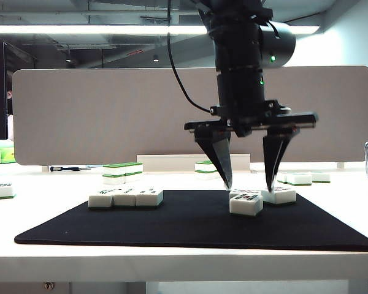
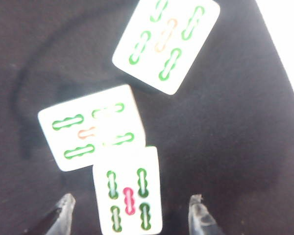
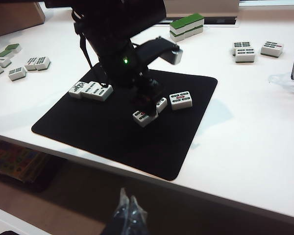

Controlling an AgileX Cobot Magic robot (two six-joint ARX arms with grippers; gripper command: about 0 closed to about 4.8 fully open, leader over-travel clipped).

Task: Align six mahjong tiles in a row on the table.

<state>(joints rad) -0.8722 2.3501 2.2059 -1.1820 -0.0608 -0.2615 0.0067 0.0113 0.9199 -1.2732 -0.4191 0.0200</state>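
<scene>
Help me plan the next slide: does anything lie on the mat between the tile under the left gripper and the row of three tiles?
Nothing visible: bare black mat separates the front tile below the open left gripper from the row of three.

A: Tile status?

B: Six mahjong tiles on the black mat (image 1: 190, 226), which sits on the white table (image 1: 172, 260). Three (image 1: 125, 197) abut in a row at left-centre of the exterior frame, faces up, thin green backs down.

A: Other three?

B: Loose cluster (image 1: 260, 199) right of centre. Left wrist view: one (image 2: 129, 196) at the bottom edge, green bars plus one red; a second (image 2: 91, 126) touching its corner, rotated; a third (image 2: 166, 44) apart at the top, skewed. All flat, face up, not lined up.
</scene>
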